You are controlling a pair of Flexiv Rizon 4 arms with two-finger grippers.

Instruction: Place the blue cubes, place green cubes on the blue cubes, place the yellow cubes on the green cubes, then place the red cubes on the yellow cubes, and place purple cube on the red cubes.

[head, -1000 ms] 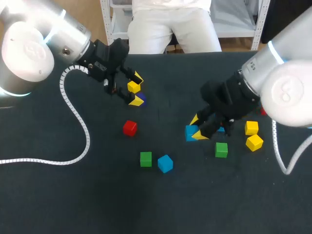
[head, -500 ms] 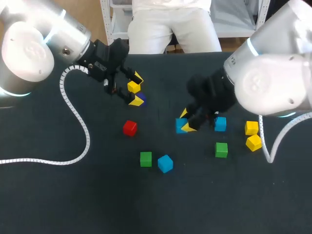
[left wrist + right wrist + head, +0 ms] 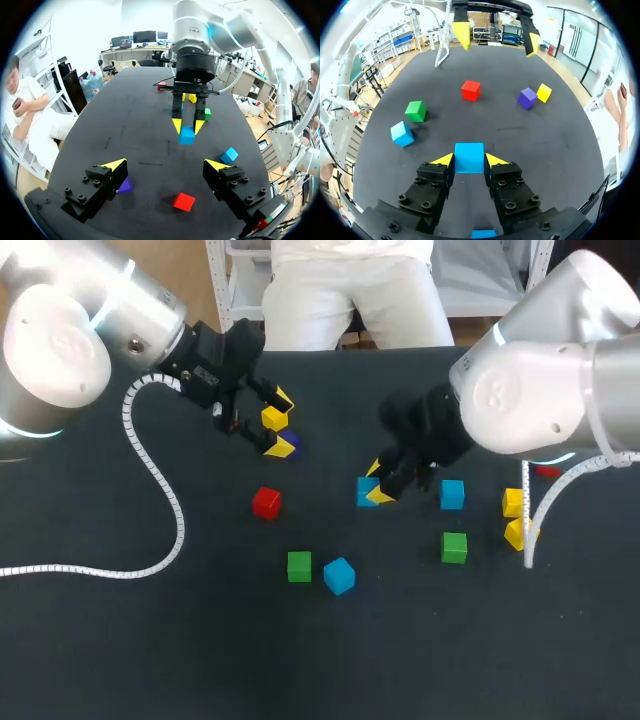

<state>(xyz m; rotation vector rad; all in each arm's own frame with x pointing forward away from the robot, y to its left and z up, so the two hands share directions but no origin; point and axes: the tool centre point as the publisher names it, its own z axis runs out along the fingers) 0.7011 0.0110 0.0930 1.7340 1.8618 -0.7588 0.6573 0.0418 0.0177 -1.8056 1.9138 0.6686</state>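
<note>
My right gripper is shut on a blue cube, held just above the table near its middle. A second blue cube lies to its right and a third nearer the front, beside a green cube. Another green cube sits at the right, with two yellow cubes past it. A red cube lies left of centre. My left gripper hangs open at the back left, over a yellow cube and the purple cube.
A second red cube shows at the far right, partly hidden behind my right arm. My left arm's white cable trails over the left of the dark table.
My right gripper has carried the blue cube left and a little toward the back, away from the cubes at the right. The left arm has not moved.
</note>
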